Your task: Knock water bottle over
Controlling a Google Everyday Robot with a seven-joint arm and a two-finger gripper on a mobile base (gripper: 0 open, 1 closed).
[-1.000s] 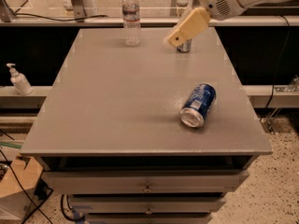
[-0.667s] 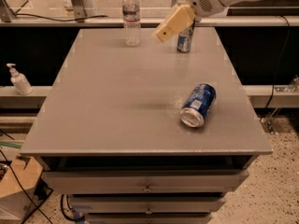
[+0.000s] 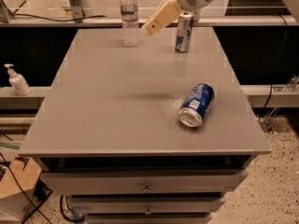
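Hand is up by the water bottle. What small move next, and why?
Probably push the hand sideways into the water bottle, above its middle. The bottle stands upright near the far edge of the table; the hand hangs just beside it, apparently not touching. A high push should tip it.

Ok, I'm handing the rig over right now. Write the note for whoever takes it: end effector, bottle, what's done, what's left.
End effector: in the air over the far end of the table, just right of the water bottle, between it and the slim can.
Water bottle: upright near the far edge.
Done: approach only; no knock yet.
Left: probably sweep left to tip the bottle. The blue can lies on its side, near right.
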